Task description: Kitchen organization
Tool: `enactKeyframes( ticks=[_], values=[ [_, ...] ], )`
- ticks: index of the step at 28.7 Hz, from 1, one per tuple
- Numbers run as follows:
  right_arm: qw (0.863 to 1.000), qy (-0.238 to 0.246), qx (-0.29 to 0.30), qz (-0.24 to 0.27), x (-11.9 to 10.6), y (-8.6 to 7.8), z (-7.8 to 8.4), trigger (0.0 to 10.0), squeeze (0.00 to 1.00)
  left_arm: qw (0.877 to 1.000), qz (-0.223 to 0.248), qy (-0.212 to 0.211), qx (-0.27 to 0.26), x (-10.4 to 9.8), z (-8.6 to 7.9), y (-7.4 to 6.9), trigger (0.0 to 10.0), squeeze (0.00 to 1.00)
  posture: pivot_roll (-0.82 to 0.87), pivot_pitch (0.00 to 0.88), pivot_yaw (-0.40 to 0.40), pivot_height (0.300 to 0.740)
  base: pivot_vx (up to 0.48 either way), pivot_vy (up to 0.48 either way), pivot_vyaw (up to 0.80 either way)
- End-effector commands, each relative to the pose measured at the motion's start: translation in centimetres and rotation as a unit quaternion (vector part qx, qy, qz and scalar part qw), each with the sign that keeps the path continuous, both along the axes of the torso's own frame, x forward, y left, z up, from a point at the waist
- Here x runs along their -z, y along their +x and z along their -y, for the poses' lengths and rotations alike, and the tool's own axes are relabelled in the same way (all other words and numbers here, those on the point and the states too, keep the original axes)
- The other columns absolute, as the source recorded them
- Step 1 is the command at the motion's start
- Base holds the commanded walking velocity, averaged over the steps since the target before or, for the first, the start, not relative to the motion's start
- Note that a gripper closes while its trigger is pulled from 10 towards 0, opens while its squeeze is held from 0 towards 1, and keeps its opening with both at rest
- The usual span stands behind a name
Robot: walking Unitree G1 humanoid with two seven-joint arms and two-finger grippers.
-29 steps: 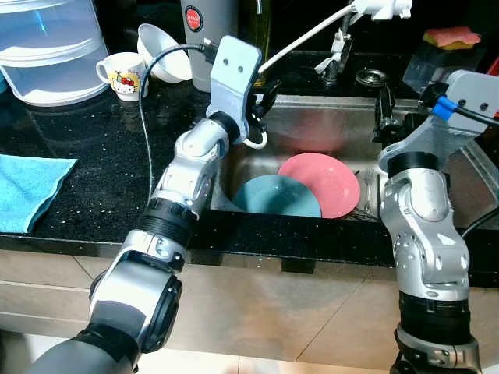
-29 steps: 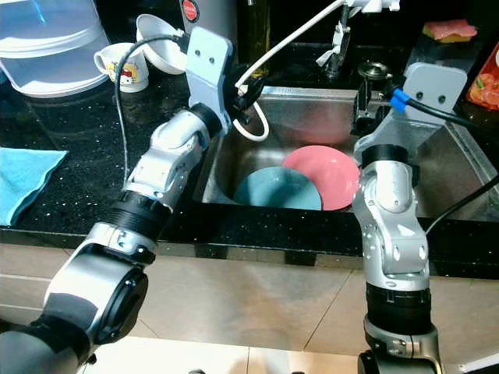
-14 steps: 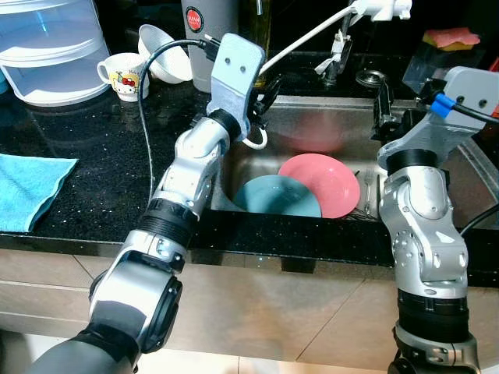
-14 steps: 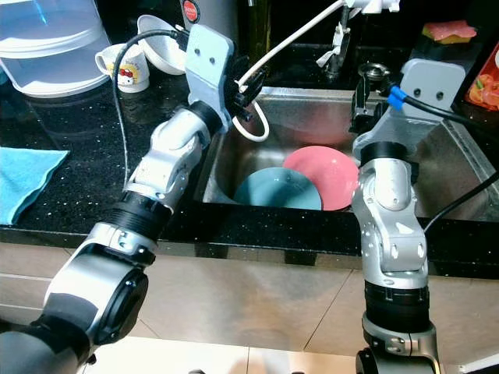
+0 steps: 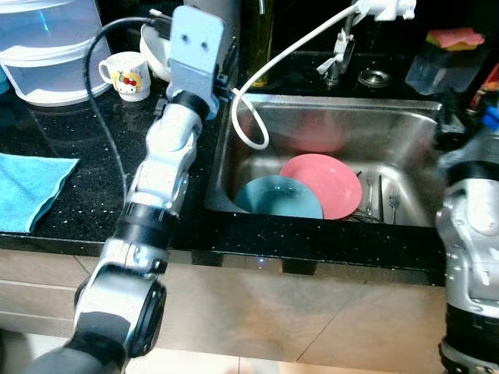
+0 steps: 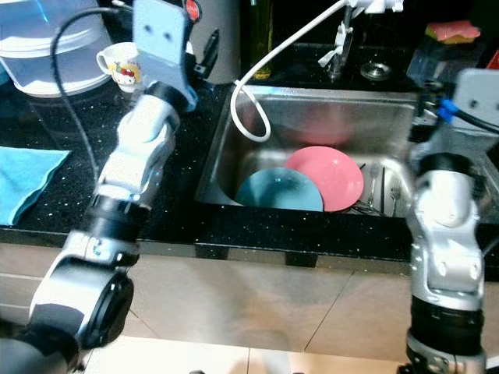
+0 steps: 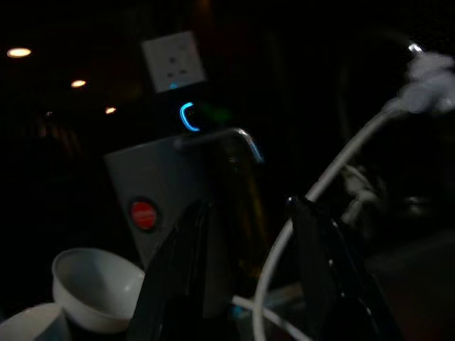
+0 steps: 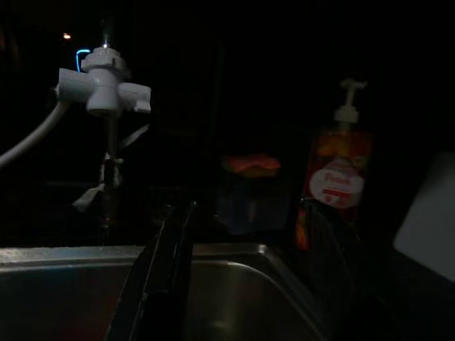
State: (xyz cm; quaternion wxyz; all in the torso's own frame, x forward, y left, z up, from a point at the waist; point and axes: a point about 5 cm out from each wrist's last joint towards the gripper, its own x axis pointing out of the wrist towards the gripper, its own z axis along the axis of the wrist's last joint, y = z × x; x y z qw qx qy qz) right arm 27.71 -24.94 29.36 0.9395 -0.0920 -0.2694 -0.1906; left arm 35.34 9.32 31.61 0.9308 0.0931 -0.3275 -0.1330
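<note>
Sink (image 5: 335,128) steel, pink plate (image 5: 323,183) overlapping teal plate (image 5: 277,199)

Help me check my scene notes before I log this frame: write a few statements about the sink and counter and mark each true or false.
1. The pink plate and teal plate lie in the sink. True.
2. The blue cloth hangs over the faucet. False: it lies on the counter.
3. The left gripper is open, holding nothing. True.
4. The cartoon mug sits in the sink. False: it stands on the counter.
</note>
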Motion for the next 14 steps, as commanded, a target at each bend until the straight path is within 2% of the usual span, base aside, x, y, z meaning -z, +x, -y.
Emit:
enactKeyframes(
  ticks=[1,3,4,5,6,9,12,14],
  values=[
    [1.000,-0.016,0.014,0.001,-0.1,-0.6,0.3,10.0,0.00,1.000,0.017,0.011,0.018,-0.2,0.4,-1.2,10.0,0.00,0.03,0.071,0.033,0.740,0.000,0.000,0.00],
    [0.999,-0.027,0.045,-0.003,0.2,-1.2,1.3,10.0,0.00,0.999,0.030,0.025,0.037,0.1,0.8,-2.4,10.0,0.00,0.03,0.071,0.032,0.740,0.000,0.000,0.00],
    [0.996,-0.035,0.082,-0.005,0.3,-1.8,2.4,10.0,0.00,0.997,0.034,0.041,0.053,0.5,1.3,-3.2,10.0,0.00,0.03,0.070,0.031,0.740,0.000,0.000,0.00],
    [0.994,-0.042,0.104,-0.006,0.3,-2.2,3.1,10.0,0.00,0.996,0.035,0.048,0.062,0.7,1.6,-3.5,10.0,0.00,0.03,0.071,0.032,0.740,0.000,0.000,0.00],
    [0.994,-0.042,0.104,-0.006,0.3,-2.2,3.1,10.0,0.00,0.996,0.035,0.048,0.062,0.7,1.6,-3.5,10.0,0.00,0.03,0.071,0.032,0.740,0.000,0.000,0.00],
    [0.986,-0.053,0.159,-0.008,0.3,-3.4,4.9,10.0,0.00,0.993,0.044,0.070,0.084,1.4,2.5,-4.7,10.0,0.00,0.02,0.068,0.040,0.740,0.000,0.000,0.00],
    [0.981,-0.055,0.185,-0.015,0.6,-4.1,6.2,10.0,0.00,0.989,0.047,0.090,0.106,2.3,3.4,-5.7,10.0,0.00,0.01,0.066,0.041,0.740,0.000,0.000,0.00],
    [0.981,-0.057,0.185,-0.019,0.7,-4.2,6.4,10.0,0.00,0.988,0.038,0.095,0.118,2.9,3.8,-6.2,10.0,0.00,0.01,0.068,0.042,0.740,0.000,0.000,0.00]
  ],
)
